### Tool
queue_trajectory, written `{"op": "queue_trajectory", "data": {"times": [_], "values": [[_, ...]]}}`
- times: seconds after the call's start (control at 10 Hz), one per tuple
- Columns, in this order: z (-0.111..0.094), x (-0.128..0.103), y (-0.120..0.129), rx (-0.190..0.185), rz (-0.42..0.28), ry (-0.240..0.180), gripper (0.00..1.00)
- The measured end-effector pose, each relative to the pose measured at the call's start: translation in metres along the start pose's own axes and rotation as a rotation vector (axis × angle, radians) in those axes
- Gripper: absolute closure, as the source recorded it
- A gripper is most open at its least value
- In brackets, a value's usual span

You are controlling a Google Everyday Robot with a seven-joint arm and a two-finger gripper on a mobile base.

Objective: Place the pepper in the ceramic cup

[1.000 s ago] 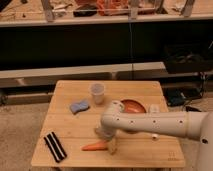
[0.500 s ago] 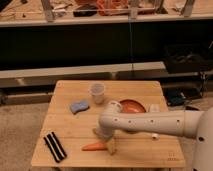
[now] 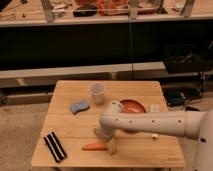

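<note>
hand (image 3: 109,143) by pepper (image 3: 93,146) thick end | sponge (image 3: 79,106) nr cup (image 3: 97,93) | plate (image 3: 133,105) behind arm (image 3: 150,123)

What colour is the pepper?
Orange-red pepper, best in the camera view; the gripper is beside it.

On the table (image 3: 70,127), the ceramic cup (image 3: 97,93) stands far, the plate (image 3: 135,105) to its right; the pepper (image 3: 94,146) lies near, the gripper (image 3: 110,145) just right of it.
</note>
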Motion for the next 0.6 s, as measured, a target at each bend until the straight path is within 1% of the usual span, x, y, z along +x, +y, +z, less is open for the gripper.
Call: {"op": "queue_trajectory", "data": {"times": [0.4, 0.6], "values": [[-0.0005, -0.0009, 0.0005, -0.003, 0.001, -0.001, 0.2], [0.0027, -0.0035, -0.002, -0.004, -0.013, 0.004, 0.2]]}}
